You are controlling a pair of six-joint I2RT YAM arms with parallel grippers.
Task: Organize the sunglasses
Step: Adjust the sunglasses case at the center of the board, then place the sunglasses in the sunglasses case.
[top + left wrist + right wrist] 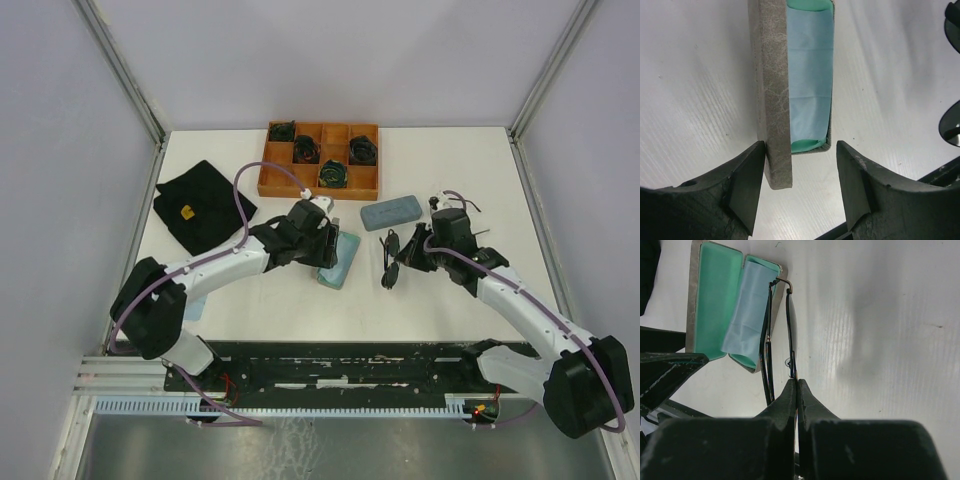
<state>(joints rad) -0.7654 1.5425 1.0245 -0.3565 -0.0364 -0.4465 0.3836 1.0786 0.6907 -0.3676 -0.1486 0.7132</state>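
A folded pair of dark wire-framed sunglasses (790, 325) hangs just above the table with my right gripper (797, 382) shut on its frame. In the top view the sunglasses (389, 265) are right of an open case (341, 262) lined in green. A light blue cloth (810, 75) lies inside the case. My left gripper (800, 180) is open at the near end of the case (772, 100). The raised grey lid's corner stands between the fingers, close to the left pad (747, 185) and well apart from the right one. My left gripper (328, 240) sits over the case's left side.
A closed grey-blue case (390, 213) lies behind the sunglasses. A wooden compartment tray (268, 170) at the back holds dark green bundles (333, 175). A black cloth (200, 205) lies at the left. Enclosure walls border the table on both sides.
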